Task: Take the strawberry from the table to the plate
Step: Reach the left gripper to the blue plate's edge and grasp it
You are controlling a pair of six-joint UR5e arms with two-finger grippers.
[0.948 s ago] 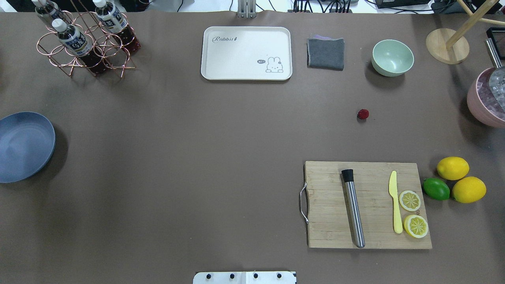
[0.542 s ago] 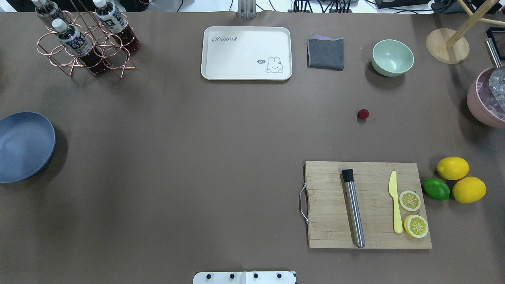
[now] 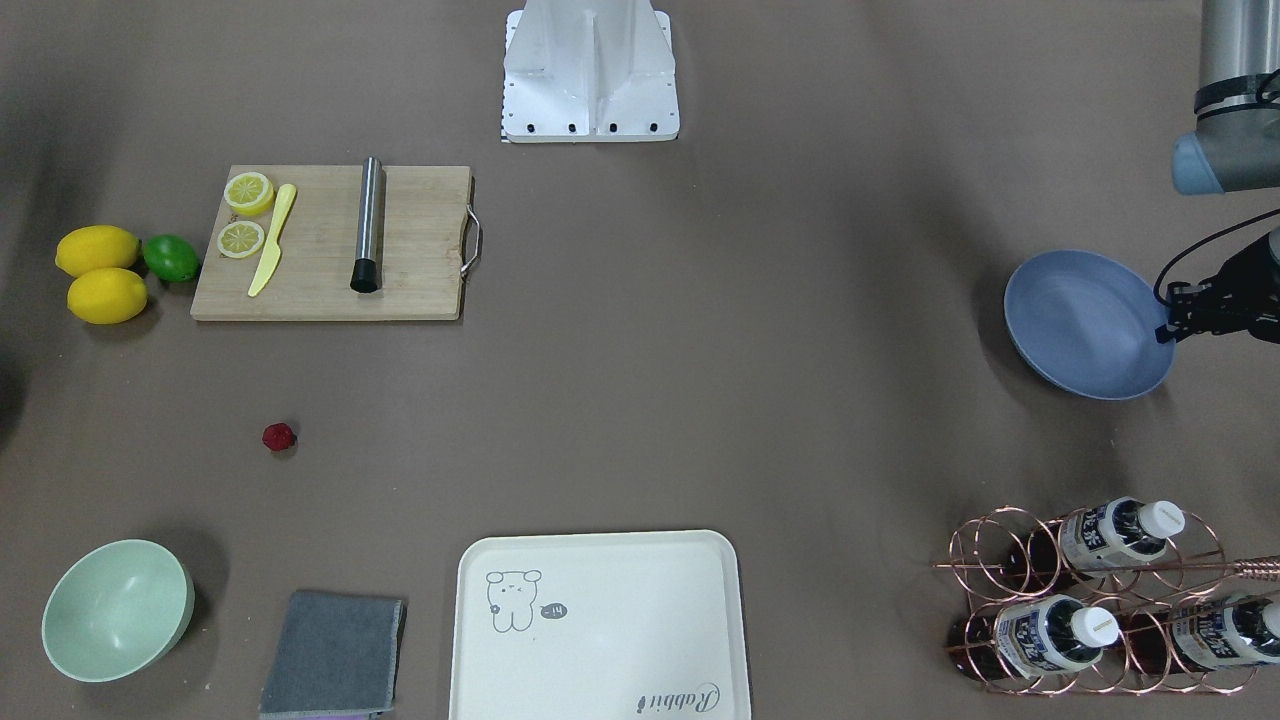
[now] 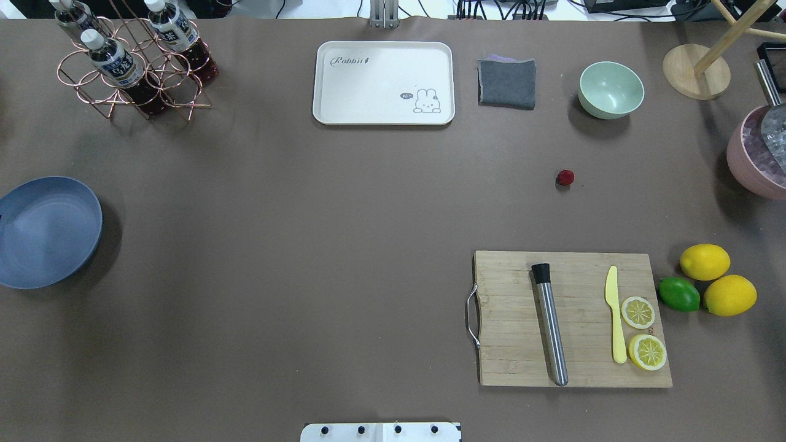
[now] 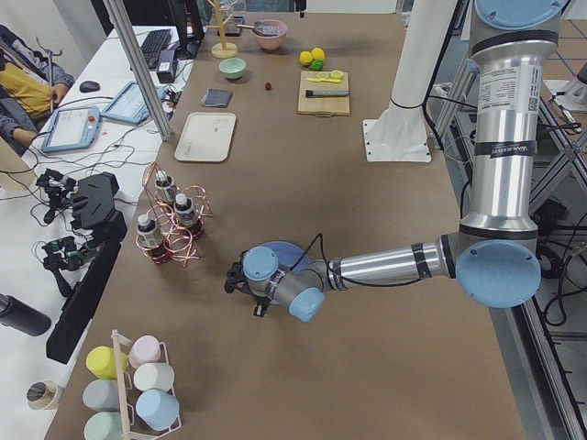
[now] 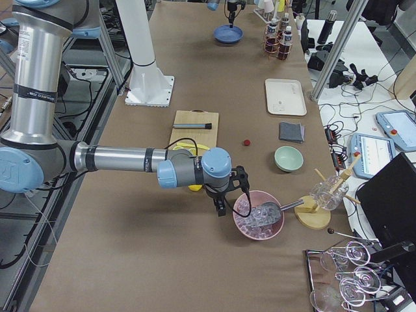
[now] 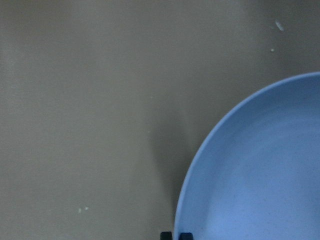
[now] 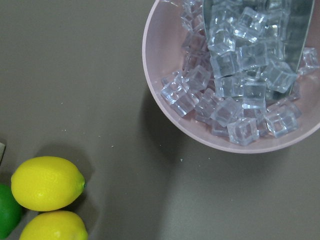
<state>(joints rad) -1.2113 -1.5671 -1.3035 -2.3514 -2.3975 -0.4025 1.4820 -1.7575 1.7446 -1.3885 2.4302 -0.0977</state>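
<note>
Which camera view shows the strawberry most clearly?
The overhead exterior view: the strawberry lies unobstructed on bare table. The front-facing view shows it about equally well; both side views show only a tiny red dot; neither wrist view shows it.

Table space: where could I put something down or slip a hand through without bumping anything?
The widest bare stretch of the table runs from the blue plate to the cutting board, below the cream tray. Around the strawberry it is open too. It is crowded by the lemons, the ice bowl and the bottle rack.
</note>
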